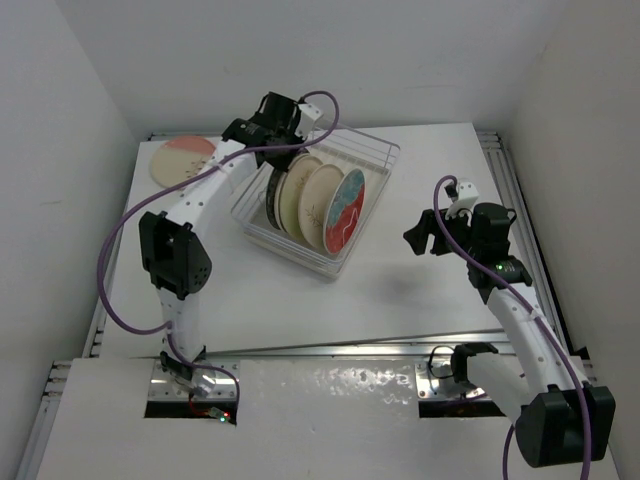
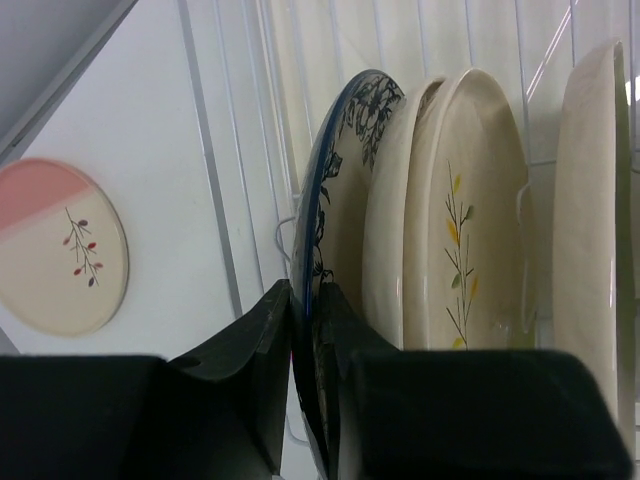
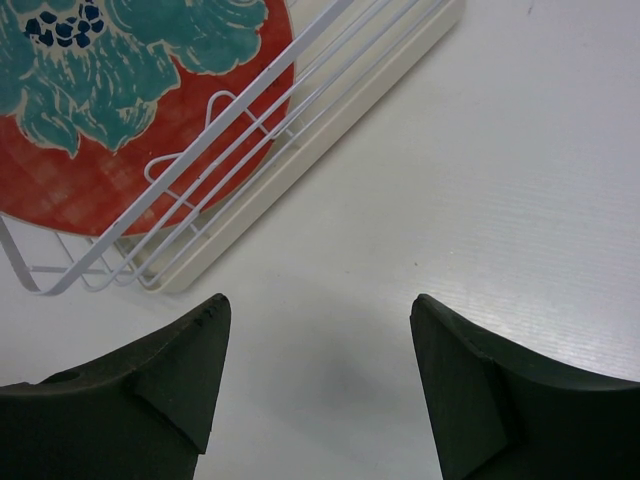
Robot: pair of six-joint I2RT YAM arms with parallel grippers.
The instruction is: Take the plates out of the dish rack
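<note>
The dish rack (image 1: 378,152) holds several plates on edge. My left gripper (image 2: 307,292) is shut on the rim of the blue floral plate (image 2: 335,170), the leftmost one, which still stands in the rack (image 1: 272,190). Beside it stand two cream plates (image 2: 470,210), a further cream one (image 2: 590,200) and the red-and-teal plate (image 1: 343,210), which also shows in the right wrist view (image 3: 120,100). A cream plate with a pink patch (image 1: 181,158) lies flat on the table at the far left. My right gripper (image 3: 320,305) is open and empty above bare table, right of the rack.
White walls close in on the left, right and back. The rack's white wire edge (image 3: 230,150) lies just ahead-left of my right gripper. A metal rail (image 1: 330,350) runs along the table's near edge.
</note>
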